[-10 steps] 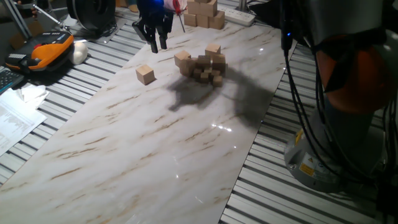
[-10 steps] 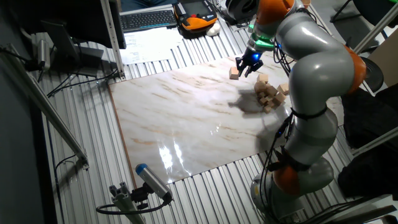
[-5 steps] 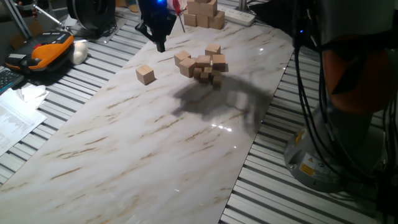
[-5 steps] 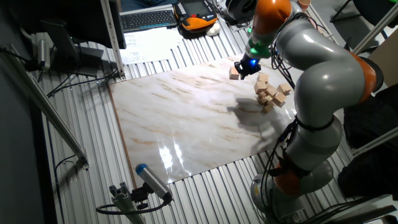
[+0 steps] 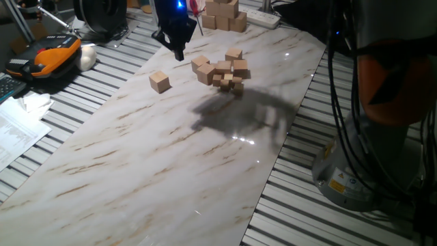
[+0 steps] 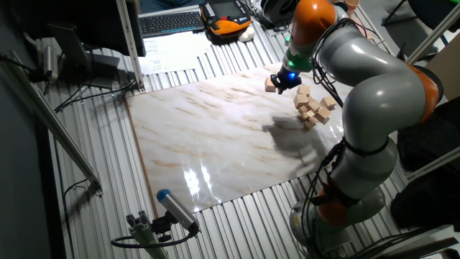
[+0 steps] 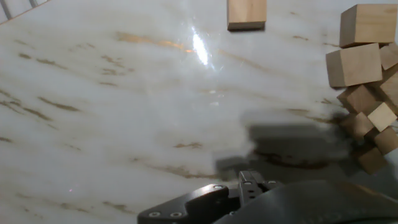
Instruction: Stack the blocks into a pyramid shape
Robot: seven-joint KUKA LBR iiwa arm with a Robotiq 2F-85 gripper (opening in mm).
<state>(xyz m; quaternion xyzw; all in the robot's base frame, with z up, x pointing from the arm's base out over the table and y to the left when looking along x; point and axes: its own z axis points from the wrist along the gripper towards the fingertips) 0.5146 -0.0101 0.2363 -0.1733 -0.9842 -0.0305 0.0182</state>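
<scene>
Wooden blocks [image 5: 220, 68] heaped, one block [image 5: 160, 82] apart, gripper [image 5: 177, 53] between.

One block [image 5: 160, 82] lies alone at nine o'clock from the cluster of blocks [image 5: 222, 70]. The gripper [image 5: 177, 53] hangs between them, toward twelve o'clock

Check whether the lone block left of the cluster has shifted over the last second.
No. The lone block sits at the same spot on the marble board, apart from the cluster.

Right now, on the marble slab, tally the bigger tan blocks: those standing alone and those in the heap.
Lone block: 1
Heap blocks: 5
Total: 6
Small cubes: too bunched to count.
</scene>
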